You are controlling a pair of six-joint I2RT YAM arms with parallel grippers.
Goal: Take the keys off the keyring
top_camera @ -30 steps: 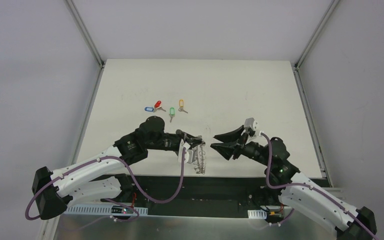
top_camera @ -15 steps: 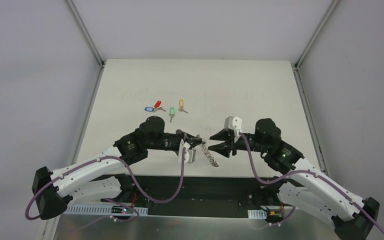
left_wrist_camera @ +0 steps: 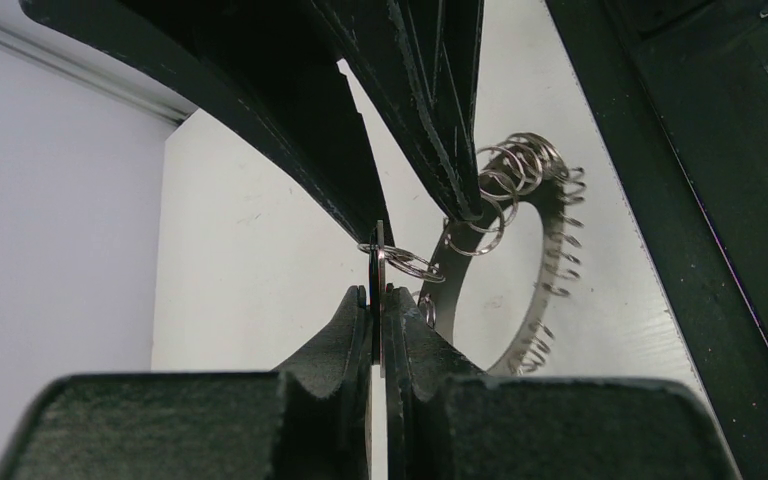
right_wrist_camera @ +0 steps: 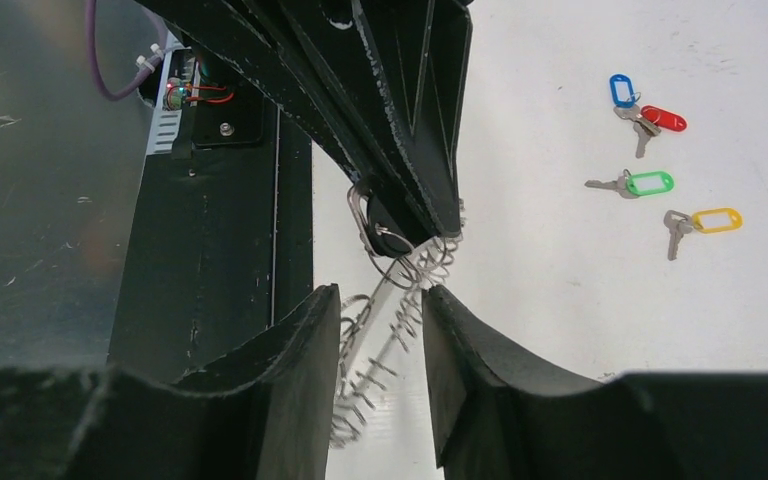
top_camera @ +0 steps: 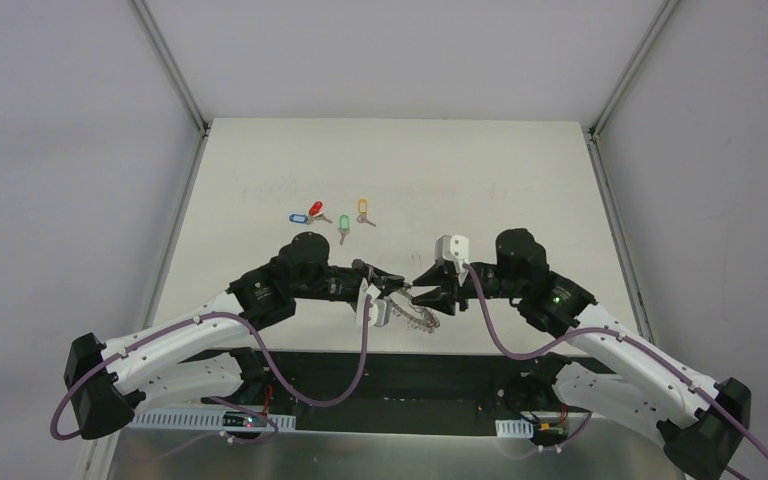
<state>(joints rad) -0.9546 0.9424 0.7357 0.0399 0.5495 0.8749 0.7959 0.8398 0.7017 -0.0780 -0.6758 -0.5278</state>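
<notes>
Keyring (top_camera: 418, 314) hangs between both grippers over the table's (top_camera: 520, 180) near edge.
Both arms reach inward, tips meeting. Left gripper (top_camera: 398, 289) is pinched tight on a dark-tagged key (right_wrist_camera: 385, 238) hooked to the ring. Right gripper (top_camera: 425, 296) stands half-spread, fingers astride the loops. 4 keys lie farther back: blue (top_camera: 296, 216), red (top_camera: 314, 208), green (top_camera: 343, 222), yellow (top_camera: 363, 208).

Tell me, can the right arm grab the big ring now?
Probably yes: the right gripper has open jaws straddling the keyring, which hangs from a dark-tagged key in the left gripper.
</notes>
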